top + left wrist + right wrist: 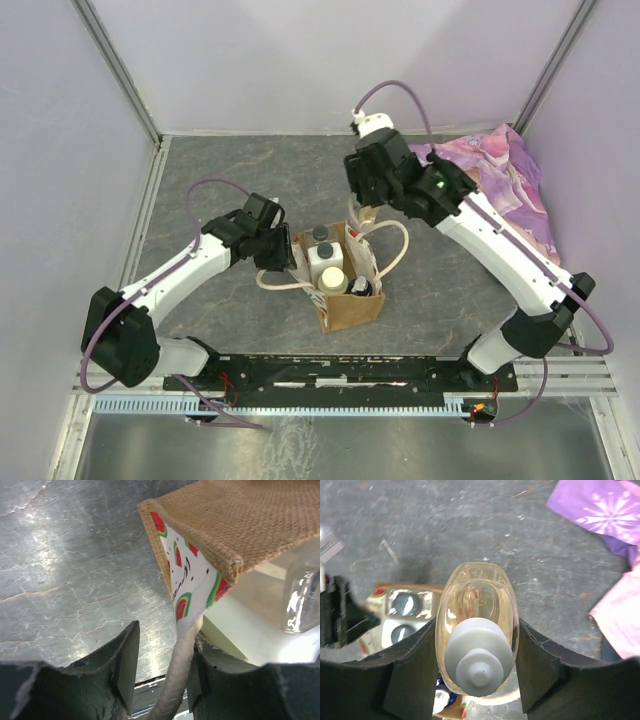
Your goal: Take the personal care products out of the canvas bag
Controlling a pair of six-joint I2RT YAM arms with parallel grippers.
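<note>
The canvas bag (345, 300) stands open mid-table, its watermelon panel (192, 587) close in the left wrist view. Inside it are a white boxy dark-capped bottle (326, 256), a cream-capped round one (333, 280) and a blue-topped one (361, 288). My right gripper (366, 200) is shut on the slim clear yellowish bottle (477, 630), white cap toward the camera, held above the bag's far edge. My left gripper (165, 645) is partly closed at the bag's left side. A cream handle rope (177, 675) runs between its fingers, against the right finger (220, 690).
A purple-pink floral cloth (505, 180) lies at the back right, also in the right wrist view (605, 510). The bag's other cream handle (398, 245) loops out to the right. White walls enclose the grey table (220, 170).
</note>
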